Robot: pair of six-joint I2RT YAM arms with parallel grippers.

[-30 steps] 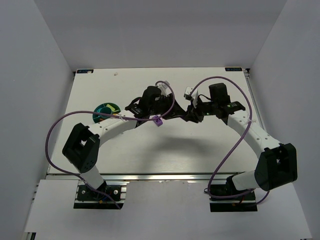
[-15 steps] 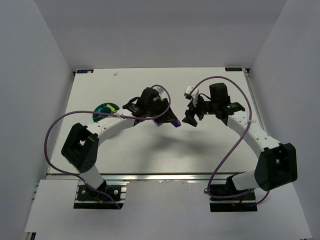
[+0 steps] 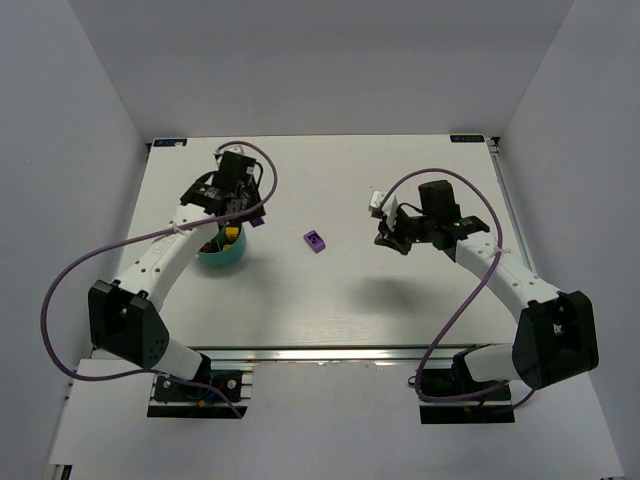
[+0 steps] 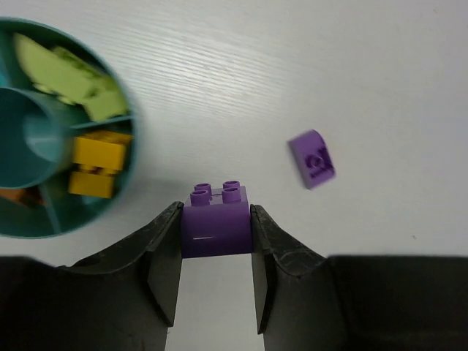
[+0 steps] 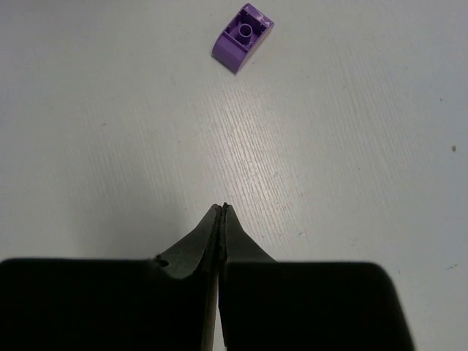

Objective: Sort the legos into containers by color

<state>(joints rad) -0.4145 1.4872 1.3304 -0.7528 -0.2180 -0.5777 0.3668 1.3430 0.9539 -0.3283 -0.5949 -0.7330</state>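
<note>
We find the left gripper (image 4: 216, 238) with its jaws pinching a purple brick (image 4: 214, 219) by its sides. It is held over the counter (image 4: 329, 58) just beside the teal bowl (image 3: 222, 262), presumably for release into a compartment apart from the lime bricks (image 4: 73, 69) and orange brick (image 4: 99, 164). The right gripper (image 5: 221, 212), jaws pressed together and empty, hovers near a loose purple piece (image 5: 242, 38) on the counter.

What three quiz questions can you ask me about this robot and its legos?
1. True or false: the right fingers are shut on nothing.
2. What colour is the brick between the left fingers? A orange, B purple, C cyan.
3. Fill in: ___ loose lego lies on the table.
Key: 1 true; 2 B; 3 one.
</note>
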